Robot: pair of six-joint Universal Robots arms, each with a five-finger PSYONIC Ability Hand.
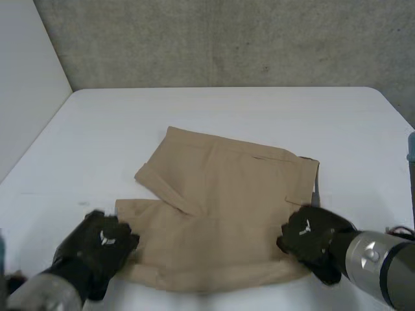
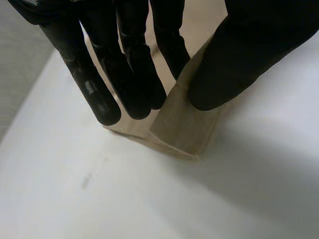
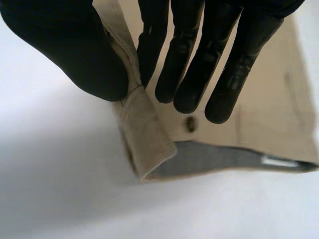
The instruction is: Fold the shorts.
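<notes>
Lower left of frame: black left robot hand [image 1: 97,245] clamps thumb against fingers on the near leg's hem corner of the tan cloth shorts [image 1: 220,207]. These lie spread flat at centre on the white desk [image 1: 259,110], both legs showing. Judged: no fold made yet. Lower right: black right robot hand [image 1: 311,236] pinches the near waistband corner, slightly raised. All folding remains.

The shorts [image 1: 220,207] are being shown as matt tan woven cloth, finely ribbed at the waistband [image 3: 149,142]. The table [image 1: 259,116] is being seen as smooth and white. The left hand [image 1: 97,243] and right hand [image 1: 311,236] are being seen as matt black, and the right arm [image 1: 379,262], at four o'clock, as satin grey metal.
</notes>
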